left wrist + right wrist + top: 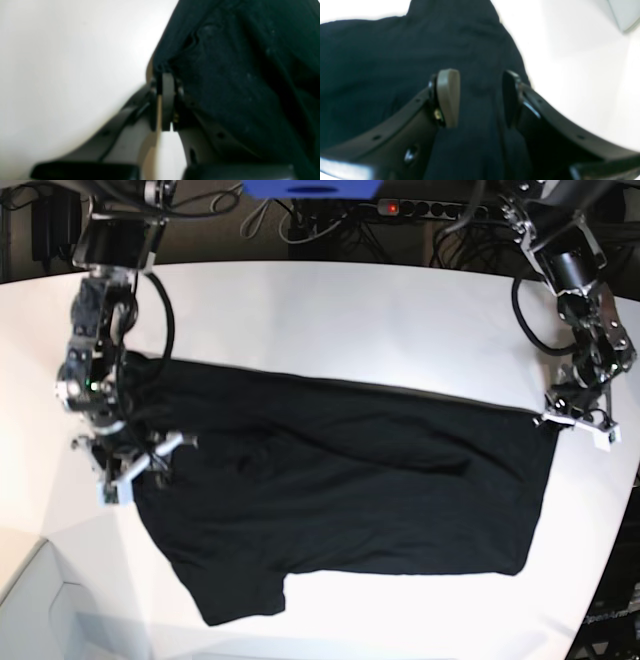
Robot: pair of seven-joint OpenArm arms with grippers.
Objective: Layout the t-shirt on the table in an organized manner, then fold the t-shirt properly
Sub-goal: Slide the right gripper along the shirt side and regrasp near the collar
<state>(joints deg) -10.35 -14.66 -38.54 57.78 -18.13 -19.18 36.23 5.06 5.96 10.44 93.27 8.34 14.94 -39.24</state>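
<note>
The black t-shirt (pixel 340 480) lies spread wide on the white table (pixel 350 320), with one sleeve sticking out at the near left. My left gripper (pixel 572 422) is at the shirt's right corner. The left wrist view shows that gripper (pixel 166 77) shut on the t-shirt's (pixel 237 75) edge, with table (pixel 62 62) beside it. My right gripper (pixel 145 463) is well above the shirt's left end. In the right wrist view it (pixel 480 97) stands open, its fingers (pixel 448 97) apart with the t-shirt (pixel 382 62) lying loose beneath them.
Cables and a power strip (pixel 400 208) run along the table's far edge, beside a blue object (pixel 310 188). The table's curved edge shows at the near left (pixel 30 535), with a pale surface (pixel 60 610) below it. A pale grey corner (pixel 625 15) shows at the right wrist view's top right.
</note>
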